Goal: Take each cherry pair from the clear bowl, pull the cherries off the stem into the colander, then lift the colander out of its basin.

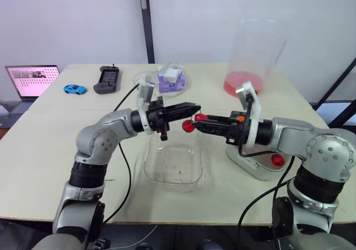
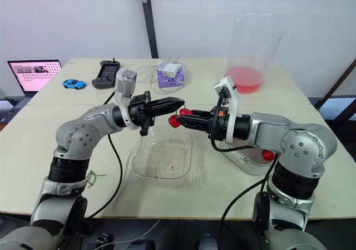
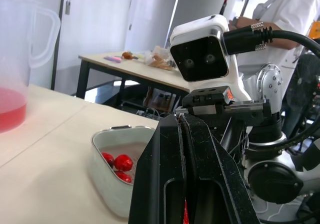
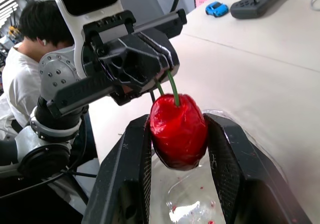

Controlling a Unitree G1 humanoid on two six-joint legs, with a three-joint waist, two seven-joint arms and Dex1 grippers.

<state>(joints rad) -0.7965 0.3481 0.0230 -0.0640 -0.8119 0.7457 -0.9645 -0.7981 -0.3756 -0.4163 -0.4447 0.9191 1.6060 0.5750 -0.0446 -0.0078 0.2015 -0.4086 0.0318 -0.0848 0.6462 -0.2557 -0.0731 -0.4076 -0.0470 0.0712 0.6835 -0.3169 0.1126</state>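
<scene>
While my left gripper point(image 1: 194, 109) pinches the thin green stem point(image 4: 172, 88), my right gripper point(image 4: 178, 120) clamps a glossy round cherry point(image 4: 177, 134).

cherry point(image 4: 178, 130) glossy, smooth | clear bowl point(image 1: 167, 175) see-through plastic | table point(image 1: 44, 138) matt, smooth

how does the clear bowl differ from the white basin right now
The clear bowl is see-through and holds only red specks; the white basin is opaque and holds cherries. The clear bowl sits centrally, the white basin further to the robot's right. Both sit on the table.
</scene>
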